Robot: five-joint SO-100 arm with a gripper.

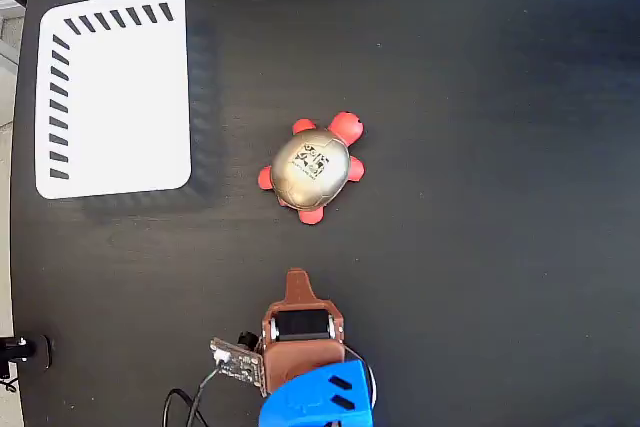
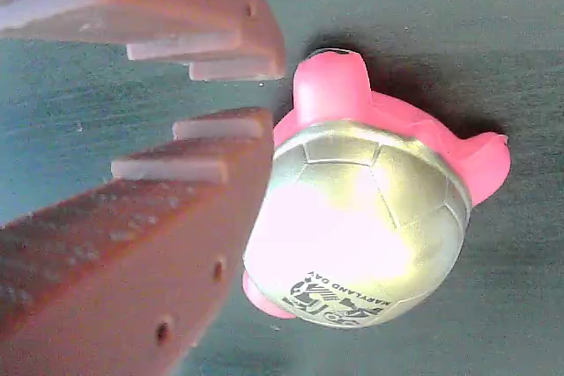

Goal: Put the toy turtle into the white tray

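The toy turtle (image 1: 310,169) lies on the black table near the middle of the fixed view, its gold-silver shell up and its red head toward the upper right. The white tray (image 1: 115,92) lies flat at the upper left with nothing in it. My brown gripper (image 1: 297,279) hangs below the turtle, a short gap away, pointing at it. In the wrist view the turtle (image 2: 370,217) fills the right half. The gripper (image 2: 269,94) is shut with only a narrow slit between its toothed tips, nothing in it, and its lower finger is close beside the shell.
The table's left edge runs down the fixed view beside the tray, with a small black clamp (image 1: 20,350) on it. A black cable (image 1: 185,407) and a small circuit board (image 1: 238,359) sit left of the arm's blue body (image 1: 320,397).
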